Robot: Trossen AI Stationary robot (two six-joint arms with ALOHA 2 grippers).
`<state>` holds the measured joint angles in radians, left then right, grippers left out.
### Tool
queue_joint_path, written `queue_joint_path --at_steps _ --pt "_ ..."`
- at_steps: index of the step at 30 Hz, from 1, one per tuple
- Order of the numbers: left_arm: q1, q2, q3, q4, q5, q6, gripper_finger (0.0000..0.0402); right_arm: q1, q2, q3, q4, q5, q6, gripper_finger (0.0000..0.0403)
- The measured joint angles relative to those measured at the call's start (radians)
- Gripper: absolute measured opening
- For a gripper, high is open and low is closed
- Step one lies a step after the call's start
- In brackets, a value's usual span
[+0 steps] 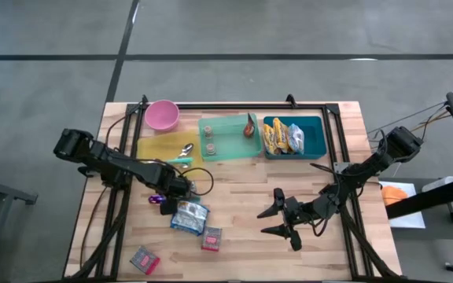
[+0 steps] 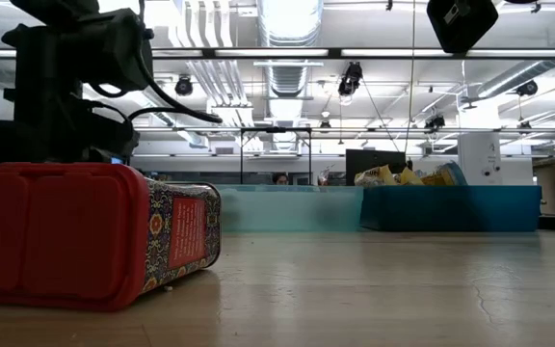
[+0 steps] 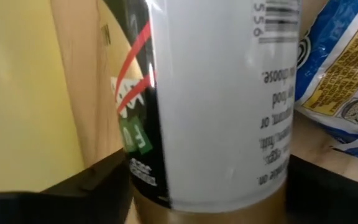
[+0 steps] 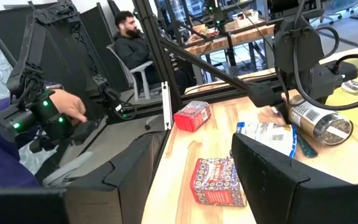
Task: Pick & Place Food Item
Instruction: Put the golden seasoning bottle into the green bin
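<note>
Left end effector (image 1: 181,189) straddles a lying can (image 3: 216,106), arm stretched low

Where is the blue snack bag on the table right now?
In the high view the blue snack bag lies flat left of centre, just in front of the left pincer, with a small red packet beside it.

A pink bowl (image 1: 162,115) sits at the back of the counter (image 1: 242,236). A spoon (image 1: 185,148) lies on a yellow mat (image 1: 157,146).
</note>
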<state>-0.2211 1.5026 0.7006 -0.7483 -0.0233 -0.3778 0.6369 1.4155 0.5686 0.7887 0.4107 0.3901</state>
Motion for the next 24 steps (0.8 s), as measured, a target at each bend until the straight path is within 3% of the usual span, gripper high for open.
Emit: queue_joint_path --at_steps 2,14,24 --pt "0.0 0.0 0.0 0.0 -0.001 0.015 0.0272 0.0 0.0 0.0 0.0 0.0 0.0 0.0214" --pt "0.0 0.0 0.011 -0.022 0.021 0.019 0.0272 0.0 0.0 0.0 0.0 0.0 -0.003 0.0214" --pt "-0.005 -0.001 0.13 -0.142 0.041 0.02 0.0272 -0.002 0.0 0.0 -0.034 0.071 -0.001 0.0214"
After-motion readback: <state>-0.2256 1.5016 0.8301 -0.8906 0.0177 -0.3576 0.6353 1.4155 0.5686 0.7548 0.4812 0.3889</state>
